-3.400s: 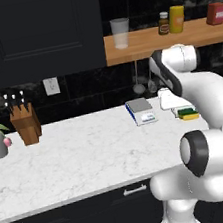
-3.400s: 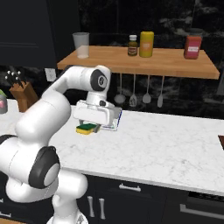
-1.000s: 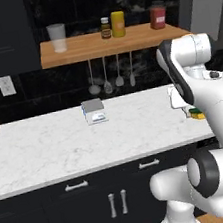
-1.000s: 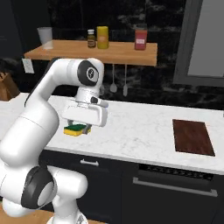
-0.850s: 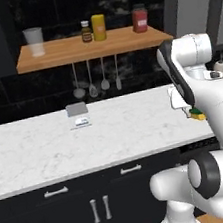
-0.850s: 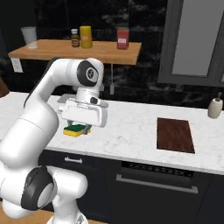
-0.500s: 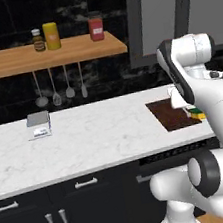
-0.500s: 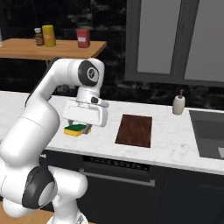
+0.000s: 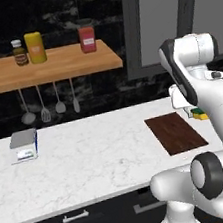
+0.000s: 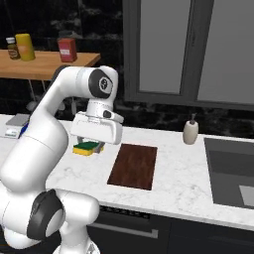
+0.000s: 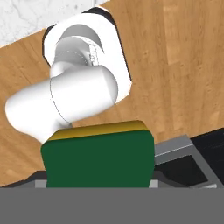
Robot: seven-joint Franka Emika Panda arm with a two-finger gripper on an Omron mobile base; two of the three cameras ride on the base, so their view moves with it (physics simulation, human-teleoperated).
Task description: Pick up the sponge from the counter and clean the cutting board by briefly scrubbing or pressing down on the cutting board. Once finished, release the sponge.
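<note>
My gripper [image 10: 92, 144] is shut on the sponge [image 10: 84, 148], a green-over-yellow block held above the wooden floor in front of the white marble counter [image 10: 174, 184]. The dark reddish-brown cutting board [image 10: 134, 166] lies flat a short way to the sponge's right. From the left base camera, the sponge [image 9: 201, 114] peeks out behind my arm, appearing by the far right corner of the cutting board [image 9: 176, 132] on the counter [image 9: 100, 160]. The hand view has the sponge's [image 11: 98, 159] green face close up, hiding the fingertips.
A grey-topped blue scale [image 9: 24, 145] stands far left on the counter. Above it a wooden shelf [image 9: 51, 67] holds jars, with utensils [image 9: 44, 111] hanging below. A soap dispenser [image 10: 190, 132] and a sink [image 10: 233, 171] lie right of the board.
The base has driven right, so the whole scene slid left and the cutting board, dispenser and sink came into view. The gripper has kept hold of the sponge throughout.
</note>
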